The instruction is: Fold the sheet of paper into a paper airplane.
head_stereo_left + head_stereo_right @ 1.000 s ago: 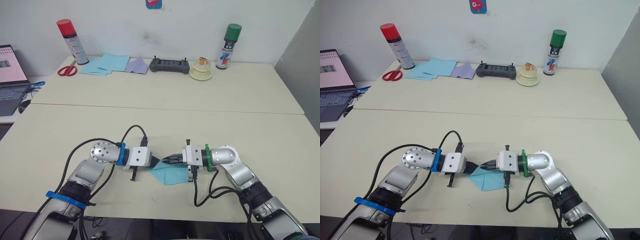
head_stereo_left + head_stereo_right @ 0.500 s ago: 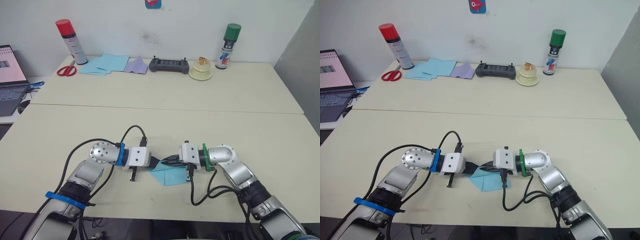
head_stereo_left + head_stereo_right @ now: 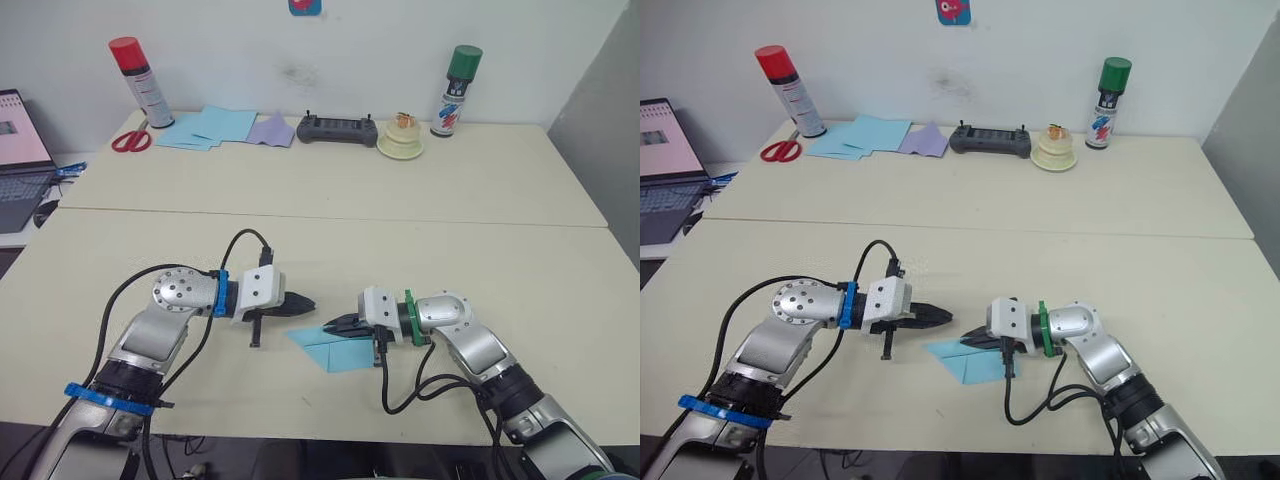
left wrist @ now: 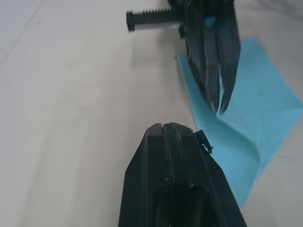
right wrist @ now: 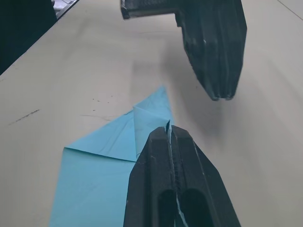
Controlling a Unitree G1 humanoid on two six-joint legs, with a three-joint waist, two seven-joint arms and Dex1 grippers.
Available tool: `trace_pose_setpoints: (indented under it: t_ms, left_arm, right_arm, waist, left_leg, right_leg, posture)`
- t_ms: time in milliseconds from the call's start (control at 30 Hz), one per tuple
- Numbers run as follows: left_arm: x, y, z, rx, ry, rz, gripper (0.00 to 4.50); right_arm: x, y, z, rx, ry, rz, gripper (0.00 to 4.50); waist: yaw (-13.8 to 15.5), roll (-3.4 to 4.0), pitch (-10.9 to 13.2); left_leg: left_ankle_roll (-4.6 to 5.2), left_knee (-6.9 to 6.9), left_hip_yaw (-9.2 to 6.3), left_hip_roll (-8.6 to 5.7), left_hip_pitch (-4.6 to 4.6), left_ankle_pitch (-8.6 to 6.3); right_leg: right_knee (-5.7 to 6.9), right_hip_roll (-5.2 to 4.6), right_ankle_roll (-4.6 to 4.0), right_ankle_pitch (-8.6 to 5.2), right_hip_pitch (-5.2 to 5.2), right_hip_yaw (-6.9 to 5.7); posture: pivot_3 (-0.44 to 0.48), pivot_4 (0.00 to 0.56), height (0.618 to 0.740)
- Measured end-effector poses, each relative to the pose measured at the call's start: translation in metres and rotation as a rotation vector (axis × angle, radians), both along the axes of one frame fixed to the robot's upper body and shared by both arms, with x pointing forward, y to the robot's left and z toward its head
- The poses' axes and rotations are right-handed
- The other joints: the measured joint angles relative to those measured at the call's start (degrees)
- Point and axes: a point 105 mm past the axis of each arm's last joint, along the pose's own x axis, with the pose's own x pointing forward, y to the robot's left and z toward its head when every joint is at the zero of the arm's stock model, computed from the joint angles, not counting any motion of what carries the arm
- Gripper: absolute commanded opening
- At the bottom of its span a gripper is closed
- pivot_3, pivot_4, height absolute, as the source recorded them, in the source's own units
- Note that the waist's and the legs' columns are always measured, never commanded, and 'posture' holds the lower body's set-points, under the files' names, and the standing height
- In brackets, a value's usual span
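Pinching with my right gripper [image 3: 331, 324] the edge of the partly folded sheet of paper [image 3: 335, 348], which lies flat on the near table [image 3: 560, 290], I hold it for creasing, while my left gripper [image 3: 306, 302], fingers together and empty, hovers just beside its pointed corner.

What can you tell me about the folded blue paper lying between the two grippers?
The sheet of paper is thin, light blue, folded into a flat pointed shape with visible creases and overlapping layers. It lies flat on the cream table near its front edge. The right gripper, fingers shut, pinches its upper edge. The left gripper, also shut, hovers beside it without touching.
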Motion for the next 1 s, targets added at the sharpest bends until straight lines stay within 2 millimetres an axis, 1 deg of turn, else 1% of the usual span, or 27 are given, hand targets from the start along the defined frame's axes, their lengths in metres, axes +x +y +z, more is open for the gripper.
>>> trace_pose_setpoints:
  t_ms: [100, 133, 200, 300, 600, 633, 667, 733, 900, 1000]
  left_arm:
    - [-0.018, -0.006, -0.006, 0.004, 0.032, -0.038, 0.0]
    - [-0.02, -0.007, -0.008, 0.011, 0.031, -0.043, 0.0]
    - [-0.021, -0.008, -0.015, 0.037, 0.025, -0.037, 0.0]
    - [-0.018, -0.01, -0.022, 0.048, 0.026, -0.005, 0.0]
    - [-0.015, -0.012, -0.03, 0.025, 0.064, 0.039, 0.0]
    - [-0.015, -0.012, -0.031, 0.024, 0.067, 0.041, 0.0]
    - [-0.014, -0.011, -0.032, 0.024, 0.074, 0.046, 0.0]
    - [-0.014, -0.011, -0.035, 0.021, 0.087, 0.052, 0.0]
    - [-0.011, -0.011, -0.035, 0.011, 0.094, 0.067, 0.0]
    - [-0.009, -0.011, -0.036, 0.002, 0.107, 0.075, 0.0]
  right_arm:
    - [0.0, 0.0, 0.0, -0.001, 0.0, -0.001, 0.01]
    - [0.0, -0.001, 0.0, -0.002, -0.001, -0.002, 0.01]
    - [0.001, -0.001, 0.0, -0.002, -0.001, -0.003, 0.01]
    - [0.001, -0.001, 0.0, -0.002, -0.001, -0.005, 0.01]
    - [0.003, -0.002, -0.003, -0.008, 0.02, -0.033, 0.01]
    - [0.003, -0.002, -0.003, -0.009, 0.023, -0.035, 0.38]
    - [0.004, -0.003, -0.003, -0.009, 0.027, -0.042, 0.53]
    - [0.006, -0.006, -0.003, -0.012, 0.029, -0.057, 1.17]
    - [0.005, -0.007, -0.002, -0.022, 0.039, -0.055, 1.17]
    - [0.003, -0.008, 0.005, -0.021, 0.036, -0.05, 1.17]
  waist:
    - [0.1, 0.03, 0.0]
    - [0.1, 0.02, 0.0]
    - [0.1, 0.03, 0.0]
    - [0.1, 0.03, 0.0]
    - [0.1, 0.03, 0.0]
    - [0.1, 0.03, 0.0]
    - [0.1, 0.03, 0.0]
    - [0.1, 0.03, 0.0]
    - [0.1, 0.03, 0.0]
    - [0.1, 0.04, 0.0]
  left_leg:
    - [0.0, -0.04, -0.01, 0.01, 0.03, 0.0]
    - [0.0, -0.04, -0.02, 0.01, 0.02, 0.0]
    - [0.0, -0.04, -0.02, -0.03, 0.06, 0.0]
    - [0.0, -0.03, 0.0, -0.03, 0.06, 0.01]
    - [0.0, -0.03, 0.0, -0.06, 0.04, 0.0]
    - [0.0, -0.03, 0.0, -0.06, 0.04, 0.0]
    - [0.0, -0.03, 0.0, -0.06, 0.05, 0.0]
    - [0.0, -0.03, 0.0, -0.06, 0.04, 0.0]
    - [0.0, -0.04, -0.02, -0.05, 0.04, 0.0]
    - [0.0, -0.03, -0.01, -0.06, 0.04, 0.0]
  right_leg:
    - [0.0, 0.0, 0.0, 0.0, 0.0, -0.01]
    - [0.0, 0.01, 0.04, -0.02, 0.0, -0.03]
    - [0.01, 0.02, 0.04, -0.02, 0.02, -0.02]
    - [0.01, 0.03, 0.04, -0.03, 0.01, -0.01]
    - [-0.01, 0.01, 0.04, -0.03, 0.01, 0.0]
    - [0.0, 0.01, 0.04, -0.02, 0.02, 0.0]
    - [0.0, 0.01, 0.04, -0.02, 0.01, 0.0]
    - [0.0, 0.01, 0.04, -0.02, 0.01, 0.0]
    - [0.0, 0.02, 0.04, -0.02, 0.01, -0.02]
    - [0.0, 0.01, 0.04, -0.02, 0.01, -0.01]
  posture:
    - [0.0, 0.15, 0.74]
    - [0.0, 0.15, 0.74]
    - [0.0, 0.15, 0.74]
    - [0.0, 0.15, 0.74]
    - [0.0, 0.15, 0.74]
    - [0.0, 0.15, 0.74]
    - [0.0, 0.15, 0.74]
    - [0.0, 0.15, 0.74]
    - [0.0, 0.15, 0.74]
    - [0.0, 0.15, 0.74]
